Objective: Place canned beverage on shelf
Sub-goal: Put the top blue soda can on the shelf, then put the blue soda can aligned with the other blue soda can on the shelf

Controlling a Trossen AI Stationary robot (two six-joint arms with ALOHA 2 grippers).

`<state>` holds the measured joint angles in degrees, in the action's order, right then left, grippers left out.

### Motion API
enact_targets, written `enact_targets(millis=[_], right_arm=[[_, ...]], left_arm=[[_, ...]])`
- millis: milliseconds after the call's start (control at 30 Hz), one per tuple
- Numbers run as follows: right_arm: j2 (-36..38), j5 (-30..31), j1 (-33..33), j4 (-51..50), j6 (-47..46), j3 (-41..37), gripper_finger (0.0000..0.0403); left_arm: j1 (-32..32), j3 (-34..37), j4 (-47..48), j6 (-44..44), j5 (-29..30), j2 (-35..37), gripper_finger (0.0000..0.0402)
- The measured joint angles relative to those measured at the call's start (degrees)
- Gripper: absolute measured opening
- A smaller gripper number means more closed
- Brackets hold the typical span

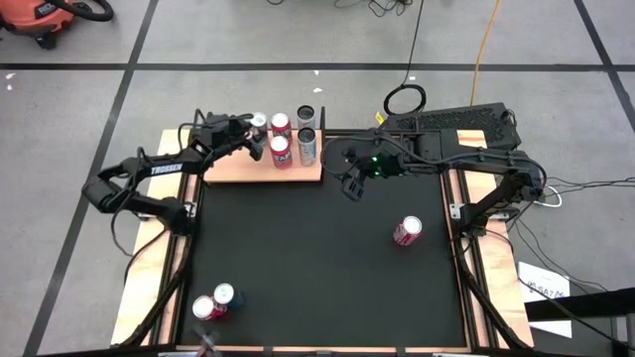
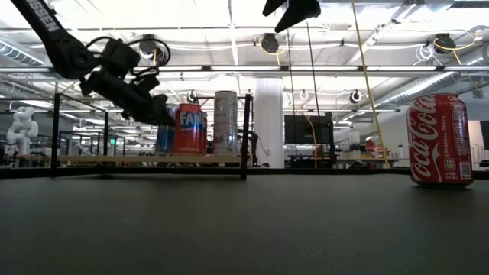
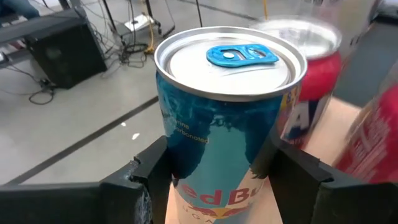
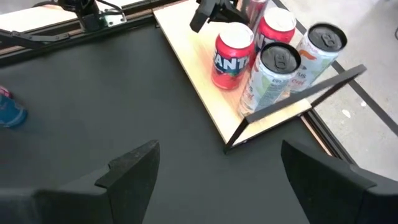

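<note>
Left wrist view shows the left gripper (image 3: pixel 217 180) clamped mid-body on a rigid, slick, dentable blue can (image 3: pixel 227 118) on the shelf (image 1: pixel 263 169); the right gripper (image 4: pixel 217 171) waits, fingers apart.

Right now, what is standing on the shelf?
On the shelf: two red cans, two silver cans and a blue can gripped by the left hand, which covers it from above. It touches the board.

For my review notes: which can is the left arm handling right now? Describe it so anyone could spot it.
Find the wooden shelf at the mat's far edge. At its left end, the left gripper has its jaws around a blue can. Its blue pull tab sets it apart from the red cans beside it.
</note>
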<state>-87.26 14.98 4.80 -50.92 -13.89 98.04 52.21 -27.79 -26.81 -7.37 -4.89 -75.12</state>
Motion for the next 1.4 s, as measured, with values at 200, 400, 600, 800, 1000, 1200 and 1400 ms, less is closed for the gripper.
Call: enact_targets(millis=[200, 400, 600, 800, 1000, 1200, 1400], right_arm=[[-0.04, 0.07, 0.0, -0.45, -0.67, 0.0, 0.0325], [-0.04, 0.11, 0.0, -0.45, -1.55, 0.0, 0.0325], [-0.04, 0.15, 0.0, -0.45, -1.97, 0.0, 0.0325], [-0.04, 0.17, 0.0, -0.47, -1.97, 0.0, 0.0325], [-0.04, 0.22, 0.0, -0.94, -3.6, 0.0, 0.0325], [-0.04, 1.92, 0.5, -2.35, -6.94, 0.0, 0.0325], [1.14, 1.69, 1.22, -9.67, -11.55, -0.01, 0.0325]], left_arm=[[0.35, -0.16, -1.29, -0.49, -0.66, -2.43, 0.0206], [0.35, -0.17, -1.02, -0.44, -0.43, -2.52, 0.022], [0.35, 0.02, 1.26, 0.28, 1.43, -2.46, 0.0282], [0.33, -0.07, 3.24, 0.88, 4.04, 1.43, 0.0334], [0.33, -3.02, 14.37, 1.04, 5.16, 11.9, 0.0342], [0.17, -8.1, 24.5, 2.76, 6.91, 21.27, 0.0343], [-2.22, -13.11, 33.01, 5.99, 6.86, 26.57, 0.0343]])
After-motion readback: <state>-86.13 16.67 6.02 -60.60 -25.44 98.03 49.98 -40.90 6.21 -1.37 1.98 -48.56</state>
